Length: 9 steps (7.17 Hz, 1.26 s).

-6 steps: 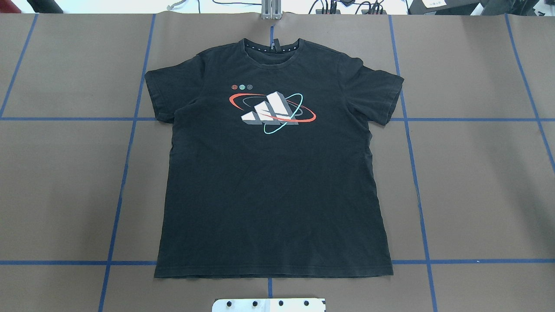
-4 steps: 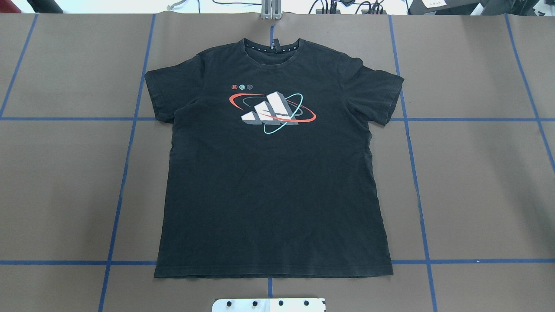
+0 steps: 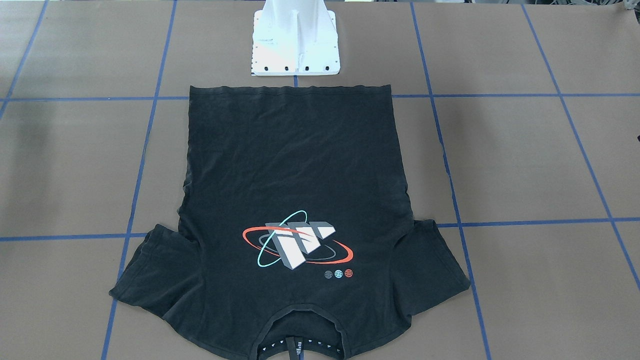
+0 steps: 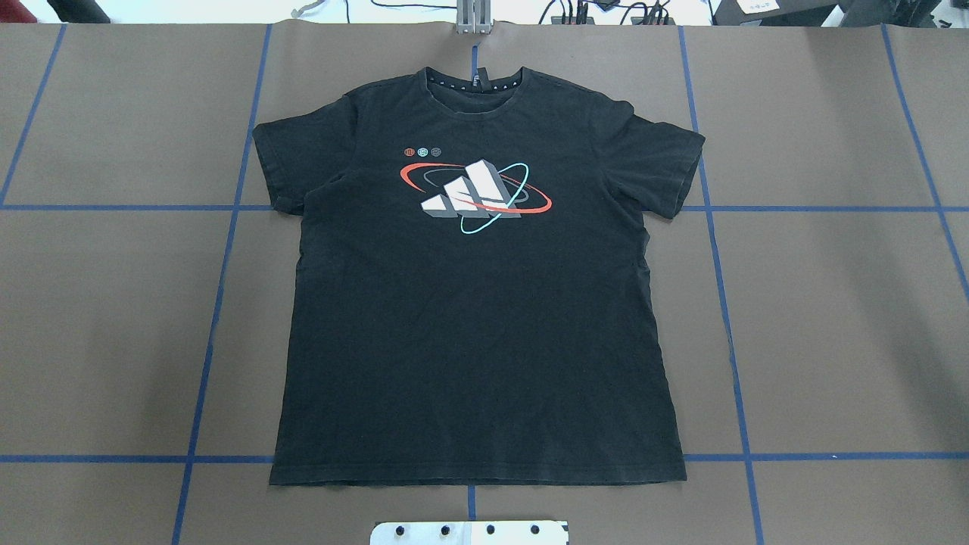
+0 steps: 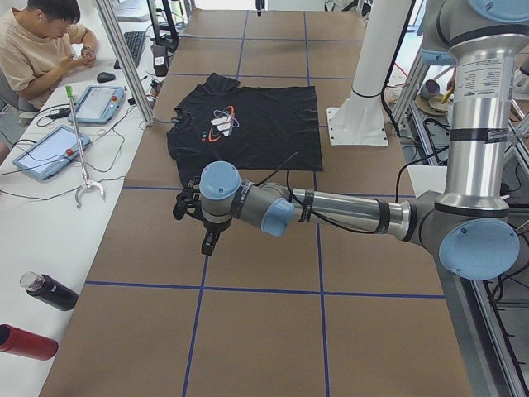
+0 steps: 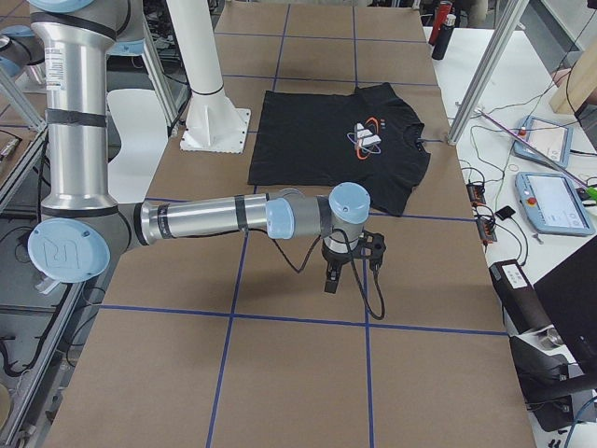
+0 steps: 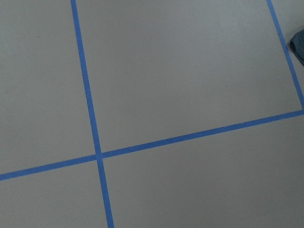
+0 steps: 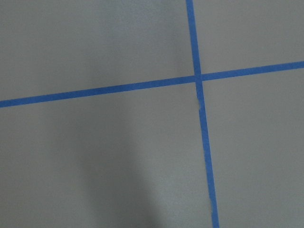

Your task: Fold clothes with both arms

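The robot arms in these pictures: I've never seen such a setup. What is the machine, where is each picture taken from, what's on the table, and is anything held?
This is a robot with a silver left arm and right arm, each ending in a black claw. Two pictures look down on the table, one from behind the robot, one facing it; two look along it from either end; two come from wrist cameras and show mostly brown surface with blue tape lines. A black T-shirt lies flat and unfolded, logo up. The left claw and right claw hang over bare table beside it, nothing in them; open or shut, I cannot tell.
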### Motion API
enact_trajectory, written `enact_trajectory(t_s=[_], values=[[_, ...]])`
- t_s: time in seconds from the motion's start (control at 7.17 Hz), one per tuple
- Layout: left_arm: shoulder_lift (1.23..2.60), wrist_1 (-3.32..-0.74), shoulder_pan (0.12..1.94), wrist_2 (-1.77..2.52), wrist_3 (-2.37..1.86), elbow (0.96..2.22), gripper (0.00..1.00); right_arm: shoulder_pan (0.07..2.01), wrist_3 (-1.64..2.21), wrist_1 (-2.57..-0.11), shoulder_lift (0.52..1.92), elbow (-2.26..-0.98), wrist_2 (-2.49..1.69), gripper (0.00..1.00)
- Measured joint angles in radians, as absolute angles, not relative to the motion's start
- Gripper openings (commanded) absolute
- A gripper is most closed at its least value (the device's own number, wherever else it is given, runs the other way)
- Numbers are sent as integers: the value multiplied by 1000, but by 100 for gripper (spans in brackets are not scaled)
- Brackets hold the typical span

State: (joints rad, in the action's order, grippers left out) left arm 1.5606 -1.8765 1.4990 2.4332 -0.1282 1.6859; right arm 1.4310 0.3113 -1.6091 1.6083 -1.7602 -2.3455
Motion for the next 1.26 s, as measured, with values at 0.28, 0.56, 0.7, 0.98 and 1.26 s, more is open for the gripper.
enact_trajectory(t_s=[0.28,0.56,0.7,0.98,1.26], values=[[1566,-1901,1499,2433,-127,1680,99,1389,308,-1588,1598,-1759,-2402,100],[1570,-1931,1498,2433,-126,1668,99,1286,356,-1444,1503,-1661,-2428,100],[1570,-1953,1496,2433,-126,1663,99,1242,416,-1379,1404,-1555,-2425,100],[1572,-1998,1492,2431,-128,1660,99,1160,531,-1316,1155,-1323,-2384,99],[1574,-2021,1491,2426,-128,1659,99,1105,659,-1178,1020,-1179,-2304,96]])
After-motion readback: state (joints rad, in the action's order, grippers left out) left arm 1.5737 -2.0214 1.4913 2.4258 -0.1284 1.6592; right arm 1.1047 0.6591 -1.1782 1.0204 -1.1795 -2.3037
